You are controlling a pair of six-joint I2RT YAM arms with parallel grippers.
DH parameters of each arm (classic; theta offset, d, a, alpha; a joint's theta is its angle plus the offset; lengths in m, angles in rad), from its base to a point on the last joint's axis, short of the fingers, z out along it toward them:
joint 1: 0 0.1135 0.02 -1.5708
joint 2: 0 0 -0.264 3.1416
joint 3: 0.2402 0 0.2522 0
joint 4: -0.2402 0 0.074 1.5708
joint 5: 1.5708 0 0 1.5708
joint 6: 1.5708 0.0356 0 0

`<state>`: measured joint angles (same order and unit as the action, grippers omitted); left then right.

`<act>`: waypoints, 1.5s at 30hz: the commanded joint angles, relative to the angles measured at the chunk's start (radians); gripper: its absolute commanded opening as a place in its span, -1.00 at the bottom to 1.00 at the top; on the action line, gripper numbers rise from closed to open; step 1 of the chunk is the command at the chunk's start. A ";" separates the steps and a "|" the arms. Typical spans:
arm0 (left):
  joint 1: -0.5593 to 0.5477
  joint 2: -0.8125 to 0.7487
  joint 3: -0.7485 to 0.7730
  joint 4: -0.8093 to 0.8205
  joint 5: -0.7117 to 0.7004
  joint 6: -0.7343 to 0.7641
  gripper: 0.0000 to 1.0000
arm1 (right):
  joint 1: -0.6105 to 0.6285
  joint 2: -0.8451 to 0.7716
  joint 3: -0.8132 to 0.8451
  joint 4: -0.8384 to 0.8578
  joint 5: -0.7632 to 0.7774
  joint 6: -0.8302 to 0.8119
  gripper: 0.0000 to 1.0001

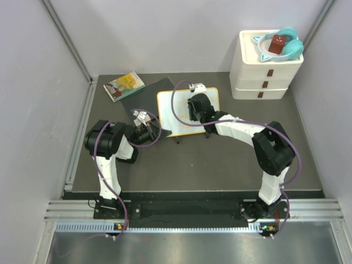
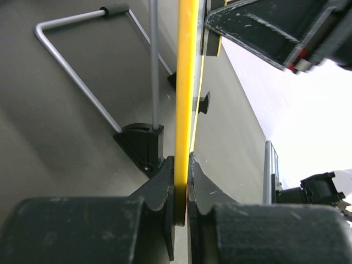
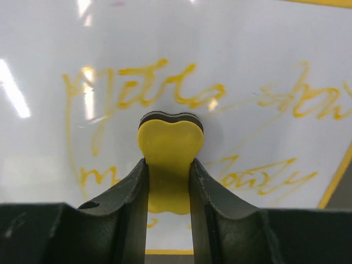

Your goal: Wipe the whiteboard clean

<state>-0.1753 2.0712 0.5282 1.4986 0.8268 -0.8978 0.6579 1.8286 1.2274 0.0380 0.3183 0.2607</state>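
- The left gripper (image 2: 181,176) is pinching the yellow rim of the whiteboard (image 2: 186,71), one jaw pressed on each face; the board runs edge-on straight ahead of its fingertips
- The right gripper (image 3: 169,181) is clamped on a yellow eraser (image 3: 170,143), whose dark felt side faces the board just beyond its fingertips; I cannot confirm contact
- Yellow scribbles (image 3: 165,88) lie ahead of the eraser and on both sides of it, and a lower line runs beside the fingers
- To wipe well, press the felt flat and sweep overlapping rows through both lines, out to the words nearest the frame
- The left pinch should hold firm so the board on its wire stand (image 2: 71,71) does not slide under the push
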 commanded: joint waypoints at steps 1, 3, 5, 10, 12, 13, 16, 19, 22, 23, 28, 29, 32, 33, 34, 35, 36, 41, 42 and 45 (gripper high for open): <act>0.039 0.038 -0.022 -0.040 -0.167 0.071 -1.00 | 0.101 0.112 0.130 -0.065 -0.067 -0.029 -1.00; 0.039 0.040 -0.020 -0.040 -0.166 0.069 -1.00 | 0.152 0.136 0.168 -0.118 -0.071 -0.032 -1.00; 0.039 0.044 -0.019 -0.044 -0.164 0.071 -1.00 | 0.183 0.173 0.219 -0.157 -0.050 -0.028 -1.00; 0.039 0.041 -0.022 -0.046 -0.167 0.071 -1.00 | 0.204 0.198 0.202 -0.225 0.028 0.044 -1.00; 0.037 0.041 -0.022 -0.043 -0.163 0.069 -1.00 | 0.194 0.196 0.167 -0.228 0.059 0.061 -1.00; 0.039 0.041 -0.022 -0.044 -0.164 0.069 -1.00 | 0.184 0.196 0.158 -0.239 0.088 0.083 -1.00; 0.037 0.044 -0.020 -0.043 -0.161 0.068 -1.00 | 0.125 0.189 0.112 -0.245 0.125 0.138 -1.00; 0.039 0.044 -0.020 -0.043 -0.163 0.068 -1.00 | 0.047 0.166 0.054 -0.222 0.130 0.176 -1.00; 0.039 0.044 -0.020 -0.041 -0.163 0.069 -1.00 | -0.018 0.129 -0.015 -0.185 0.148 0.201 -1.00; 0.039 0.044 -0.020 -0.041 -0.163 0.069 -1.00 | -0.027 0.121 -0.029 -0.176 0.154 0.204 -1.00; 0.039 0.046 -0.019 -0.041 -0.160 0.069 -1.00 | -0.031 0.089 -0.097 -0.099 0.098 0.166 -1.00; 0.039 0.044 -0.017 -0.041 -0.160 0.069 -1.00 | -0.011 0.090 -0.089 -0.093 0.093 0.152 -1.00; 0.037 0.046 -0.014 -0.044 -0.158 0.069 -1.00 | 0.089 0.115 -0.057 -0.096 0.151 0.098 -1.00; 0.037 0.047 -0.014 -0.044 -0.158 0.069 -1.00 | 0.107 0.126 -0.043 -0.107 0.153 0.086 -1.00; 0.037 0.046 -0.014 -0.044 -0.157 0.069 -1.00 | 0.127 0.138 -0.033 -0.115 0.148 0.084 -1.00; 0.039 0.046 -0.014 -0.044 -0.156 0.068 -1.00 | 0.141 0.158 -0.016 -0.118 0.136 0.083 -1.00; 0.037 0.046 -0.016 -0.044 -0.156 0.068 -1.00 | 0.167 0.167 -0.009 -0.124 0.122 0.083 -1.00; 0.039 0.046 -0.017 -0.038 -0.153 0.068 -1.00 | 0.216 0.202 0.015 -0.128 0.110 0.101 -1.00; 0.039 0.047 -0.016 -0.038 -0.153 0.068 -1.00 | 0.221 0.207 0.020 -0.130 0.119 0.103 -1.00; 0.039 0.049 -0.017 -0.035 -0.152 0.065 -1.00 | 0.220 0.224 0.037 -0.158 0.172 0.114 -1.00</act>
<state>-0.1501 2.0979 0.5327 1.4425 0.7952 -0.8875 0.8829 1.9400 1.2644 -0.0135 0.4969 0.3618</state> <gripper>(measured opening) 0.186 0.294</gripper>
